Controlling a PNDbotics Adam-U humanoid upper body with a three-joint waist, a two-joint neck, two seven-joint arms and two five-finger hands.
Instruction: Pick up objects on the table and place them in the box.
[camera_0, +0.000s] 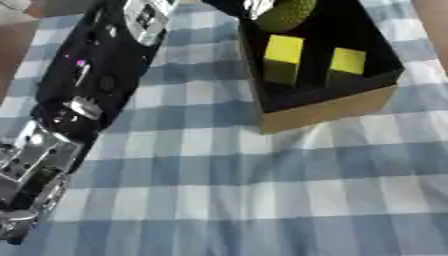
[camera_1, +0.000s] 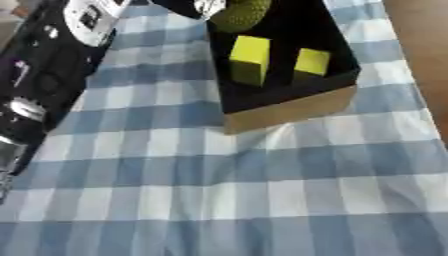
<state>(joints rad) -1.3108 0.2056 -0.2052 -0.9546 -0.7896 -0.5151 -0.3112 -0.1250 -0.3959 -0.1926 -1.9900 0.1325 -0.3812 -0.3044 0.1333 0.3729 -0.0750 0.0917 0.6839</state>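
A cardboard box (camera_0: 328, 107) with a black inside stands at the upper right of the checked cloth. Two yellow blocks (camera_0: 283, 50) (camera_0: 347, 61) stand side by side in it. A round yellow-green object (camera_0: 287, 14) sits at the box's far end, cut off by the view's top edge. A black and silver part of my left hand (camera_0: 252, 6) shows right beside that object, touching or just above it. My left arm runs down the left side, and my left hand (camera_0: 31, 170) is open well above the table, holding nothing.
The blue and white checked cloth (camera_0: 262, 190) covers the table in front of the box, with a fold near the box's front wall. Bare brown tabletop (camera_1: 420, 45) shows past the cloth's right edge.
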